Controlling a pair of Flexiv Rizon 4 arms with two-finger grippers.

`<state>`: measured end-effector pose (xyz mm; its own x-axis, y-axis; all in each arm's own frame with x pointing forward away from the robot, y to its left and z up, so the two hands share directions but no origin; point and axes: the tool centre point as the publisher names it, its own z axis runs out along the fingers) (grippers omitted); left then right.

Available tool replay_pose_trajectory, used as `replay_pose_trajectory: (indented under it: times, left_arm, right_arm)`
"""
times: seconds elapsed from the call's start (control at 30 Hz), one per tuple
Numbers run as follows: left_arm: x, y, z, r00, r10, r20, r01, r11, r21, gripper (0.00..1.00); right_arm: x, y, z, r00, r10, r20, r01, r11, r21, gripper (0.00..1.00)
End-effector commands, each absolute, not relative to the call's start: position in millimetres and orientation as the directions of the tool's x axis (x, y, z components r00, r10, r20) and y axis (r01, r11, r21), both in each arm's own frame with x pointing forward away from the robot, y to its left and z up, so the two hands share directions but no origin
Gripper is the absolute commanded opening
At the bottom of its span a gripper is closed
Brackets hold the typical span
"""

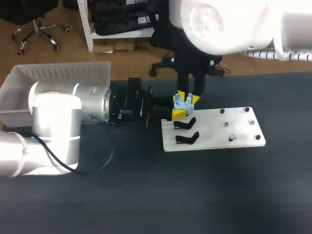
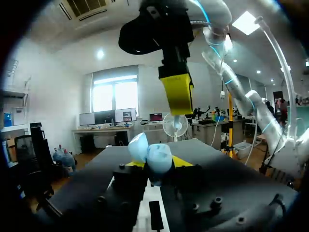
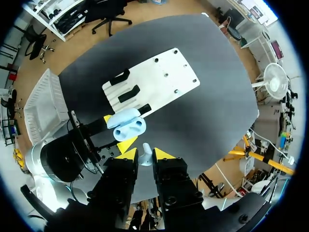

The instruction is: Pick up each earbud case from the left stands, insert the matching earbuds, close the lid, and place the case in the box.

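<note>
Earbud case (image 1: 184, 101): pale blue and rounded, with its lid swung open. Two hollow sockets are seen in the right wrist view. It is held above the far left corner of the white board (image 1: 214, 127).
Left gripper (image 2: 159, 163): clamped on the case from two sides.
Right gripper (image 3: 146, 153): pointed down just above the case, its fingers pinched on a pale blue earbud (image 3: 146, 157).
Board: two black stands (image 1: 185, 125) are seen at its left end and a second small pale blue earbud (image 1: 233, 138) at its near right.
Box (image 1: 58, 73): white, at the far left; its inside is mostly hidden by the left arm.
Writing: a small white marking on the left arm's black wrist is too small to be read.
</note>
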<state>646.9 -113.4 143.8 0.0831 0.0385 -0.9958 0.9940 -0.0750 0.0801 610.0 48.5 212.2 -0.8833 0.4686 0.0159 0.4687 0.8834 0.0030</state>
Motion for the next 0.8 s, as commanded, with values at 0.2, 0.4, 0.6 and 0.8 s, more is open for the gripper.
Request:
replay_pose_trajectory:
  times: [0.2,0.4,0.6,0.8]
  left_arm:
    - [647,-113,144,0.083,0.038,-0.996,0.994,-0.075,0.080,0.00]
    - [647,-113,144,0.083,0.038,-0.996,0.994,-0.075,0.080,0.00]
    - [647,-113,144,0.083,0.038,-0.996,0.994,-0.075,0.080,0.00]
    - [647,-113,144,0.083,0.038,-0.996,0.994,-0.075,0.080,0.00]
  right_arm:
    - [613,50,210,-0.834,0.552,0.032,0.552,0.833,0.022,0.00]
    - [619,47,216,-0.769,0.639,0.028,0.639,0.769,0.010,0.00]
    - [622,47,214,-0.719,0.693,0.050,0.693,0.720,-0.032,0.00]
    - [627,49,213,-0.681,0.730,0.060,0.728,0.683,-0.048,0.00]
